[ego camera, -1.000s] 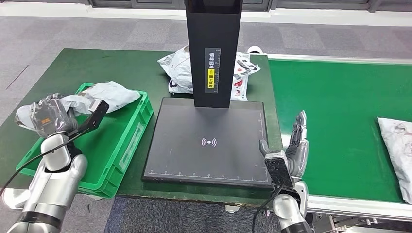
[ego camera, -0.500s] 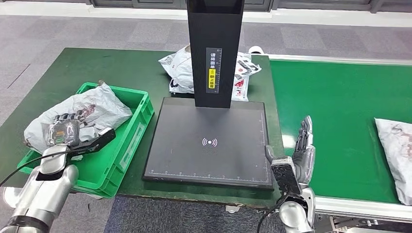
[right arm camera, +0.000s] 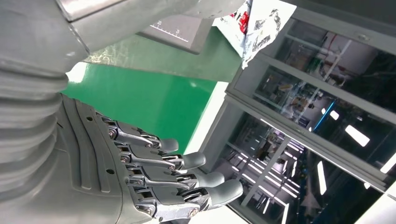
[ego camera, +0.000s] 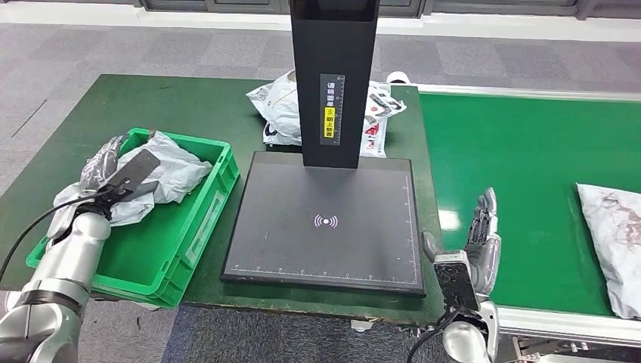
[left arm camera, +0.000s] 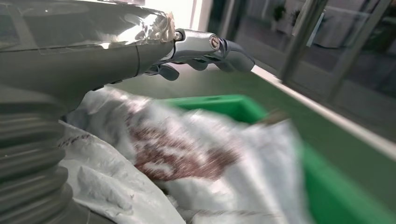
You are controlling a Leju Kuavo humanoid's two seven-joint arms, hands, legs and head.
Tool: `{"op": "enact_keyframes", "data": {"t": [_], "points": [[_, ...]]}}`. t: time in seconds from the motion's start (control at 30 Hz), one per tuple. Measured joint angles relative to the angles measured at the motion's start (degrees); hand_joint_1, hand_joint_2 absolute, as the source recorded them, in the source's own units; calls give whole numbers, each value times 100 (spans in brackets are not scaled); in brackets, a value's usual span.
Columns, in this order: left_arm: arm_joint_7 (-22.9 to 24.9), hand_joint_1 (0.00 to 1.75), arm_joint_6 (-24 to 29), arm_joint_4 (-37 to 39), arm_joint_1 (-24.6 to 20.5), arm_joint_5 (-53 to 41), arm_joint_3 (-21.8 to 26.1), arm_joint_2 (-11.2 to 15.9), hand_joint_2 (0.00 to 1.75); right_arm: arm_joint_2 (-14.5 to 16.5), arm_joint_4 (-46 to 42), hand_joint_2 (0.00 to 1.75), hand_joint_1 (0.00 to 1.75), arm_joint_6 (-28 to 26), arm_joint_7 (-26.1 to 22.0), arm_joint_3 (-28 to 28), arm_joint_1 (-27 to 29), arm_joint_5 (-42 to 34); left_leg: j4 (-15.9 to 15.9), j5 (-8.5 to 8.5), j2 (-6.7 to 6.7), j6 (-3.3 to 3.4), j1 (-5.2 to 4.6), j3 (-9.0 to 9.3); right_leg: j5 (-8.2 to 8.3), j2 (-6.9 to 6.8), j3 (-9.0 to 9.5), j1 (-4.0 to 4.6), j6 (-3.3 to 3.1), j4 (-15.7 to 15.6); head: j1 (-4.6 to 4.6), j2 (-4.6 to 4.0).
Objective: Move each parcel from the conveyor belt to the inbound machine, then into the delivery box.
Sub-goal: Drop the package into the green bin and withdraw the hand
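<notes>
Black column (ego camera: 333, 79) over scanner plate (ego camera: 325, 223)

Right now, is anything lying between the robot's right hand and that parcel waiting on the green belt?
Nothing visible does. Bare green conveyor belt stretches between the right hand, open at the belt's near edge, and the parcel at the far right.

Green table (ego camera: 151, 106) — grey floor (ego camera: 113, 45) beyond.

Parcel let down into the crate

The left hand (ego camera: 102, 162) has swung over the green plastic crate (ego camera: 198, 227) and spread its fingers; the crumpled grey plastic parcel (ego camera: 162, 170) now lies inside. The right hand (ego camera: 484, 238) has drifted toward the green conveyor belt (ego camera: 529, 166), whose white parcel (ego camera: 616, 234) has crept nearer.
</notes>
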Motion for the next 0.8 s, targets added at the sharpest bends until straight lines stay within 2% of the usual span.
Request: {"op": "enact_keyframes", "data": {"t": [0.1,0.17,0.3,0.53,0.67,0.8], "points": [[-315,0,-86,105,-244,856,185,-67,175,-8,-12,175,0,29,35,-42,6,-55,0,0,0,0,0,0,0,0,1,0,0,0,1,0],[-475,0,-117,154,-366,1340,291,-136,175,-13,-12,175,0,74,61,-51,5,-100,0,0,0,0,0,0,0,0,2,-1,0,0,2,0],[-856,0,-223,198,-464,2336,470,-300,175,-26,-8,0,0,285,146,-120,-16,-236,0,0,0,0,-1,1,1,0,2,-1,1,0,1,0],[-1435,0,-764,309,-451,3874,584,-661,175,-109,165,0,0,607,266,-311,-205,-358,0,0,-5,0,-2,0,1,-3,5,-3,1,0,2,0],[-1585,0,-851,378,-421,4144,579,-845,175,-152,296,175,0,645,263,-347,-286,-362,0,0,-8,0,-2,0,1,-3,5,-3,1,0,2,0],[-1746,0,-1008,397,-390,4372,494,-1045,175,-190,406,175,0,693,283,-376,-352,-343,0,0,-10,0,-2,0,1,-6,5,-3,1,-1,2,0]]}}
